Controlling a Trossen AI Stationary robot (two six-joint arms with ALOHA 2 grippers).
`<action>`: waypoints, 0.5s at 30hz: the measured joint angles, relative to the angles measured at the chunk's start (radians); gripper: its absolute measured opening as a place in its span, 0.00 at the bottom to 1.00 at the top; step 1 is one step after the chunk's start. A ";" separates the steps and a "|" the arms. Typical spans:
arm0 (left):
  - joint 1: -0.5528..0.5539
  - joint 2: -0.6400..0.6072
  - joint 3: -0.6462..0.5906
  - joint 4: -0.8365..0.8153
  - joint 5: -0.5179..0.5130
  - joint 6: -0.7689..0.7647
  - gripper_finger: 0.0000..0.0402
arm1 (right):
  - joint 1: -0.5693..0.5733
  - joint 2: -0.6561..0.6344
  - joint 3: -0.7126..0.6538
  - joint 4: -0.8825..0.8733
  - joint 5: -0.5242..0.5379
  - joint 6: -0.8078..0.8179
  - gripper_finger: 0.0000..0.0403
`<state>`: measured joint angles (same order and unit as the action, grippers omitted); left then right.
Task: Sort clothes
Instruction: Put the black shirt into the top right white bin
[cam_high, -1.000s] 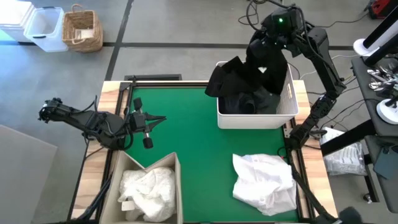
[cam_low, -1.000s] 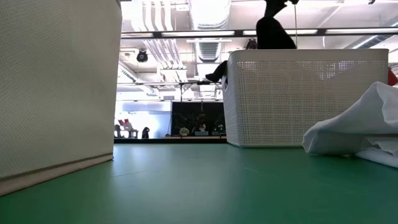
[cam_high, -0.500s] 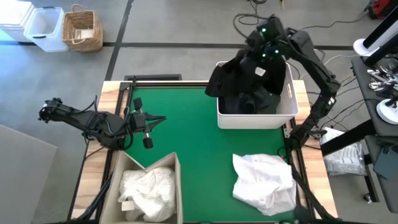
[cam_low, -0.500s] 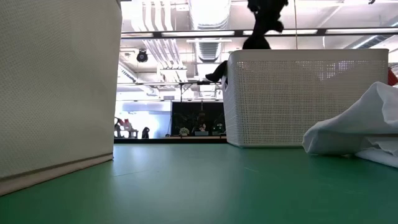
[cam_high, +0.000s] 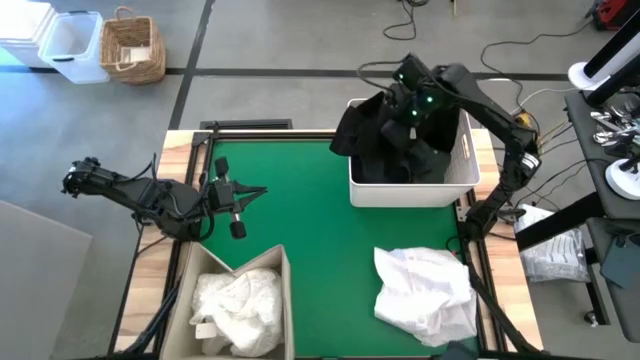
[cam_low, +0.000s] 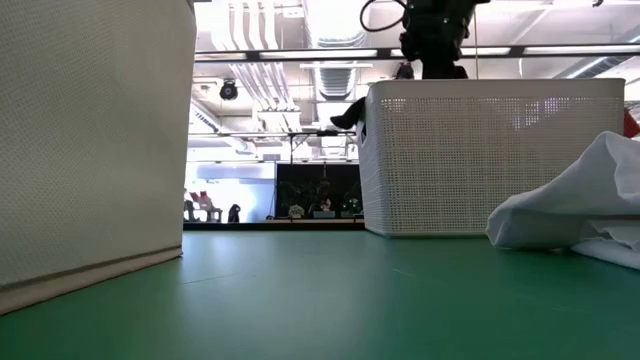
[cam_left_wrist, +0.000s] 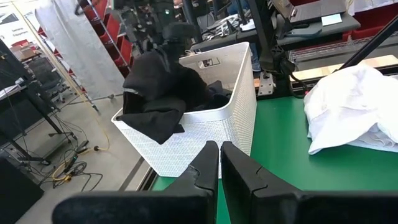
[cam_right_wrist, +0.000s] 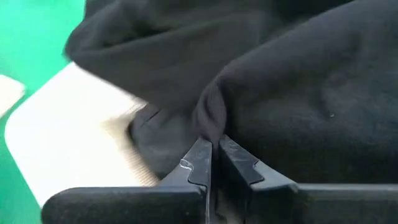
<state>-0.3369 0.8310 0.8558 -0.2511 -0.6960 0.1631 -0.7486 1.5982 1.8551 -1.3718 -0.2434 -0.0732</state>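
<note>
A green table (cam_high: 300, 215) fills the middle of the high view. At upper right, a white basket (cam_high: 412, 190) holds black clothes (cam_high: 385, 135); the right gripper (cam_right_wrist: 212, 149) is clamped on them. White clothes (cam_high: 425, 290) lie at lower right. The left gripper (cam_high: 255, 192), at middle left, has its fingers together and holds nothing.
</note>
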 joint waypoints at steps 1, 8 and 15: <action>0.000 0.000 0.000 0.000 0.000 0.000 0.00 | 0.000 -0.003 -0.012 -0.009 -0.025 0.004 0.03; 0.000 0.000 0.000 -0.005 0.000 0.000 0.00 | 0.008 -0.006 -0.046 -0.032 -0.048 0.032 0.06; 0.000 0.000 0.000 -0.013 0.000 -0.015 0.00 | 0.038 -0.006 -0.038 -0.046 -0.048 0.040 0.21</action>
<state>-0.3369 0.8310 0.8558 -0.2637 -0.6960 0.1478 -0.7106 1.5917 1.8168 -1.4173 -0.2913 -0.0334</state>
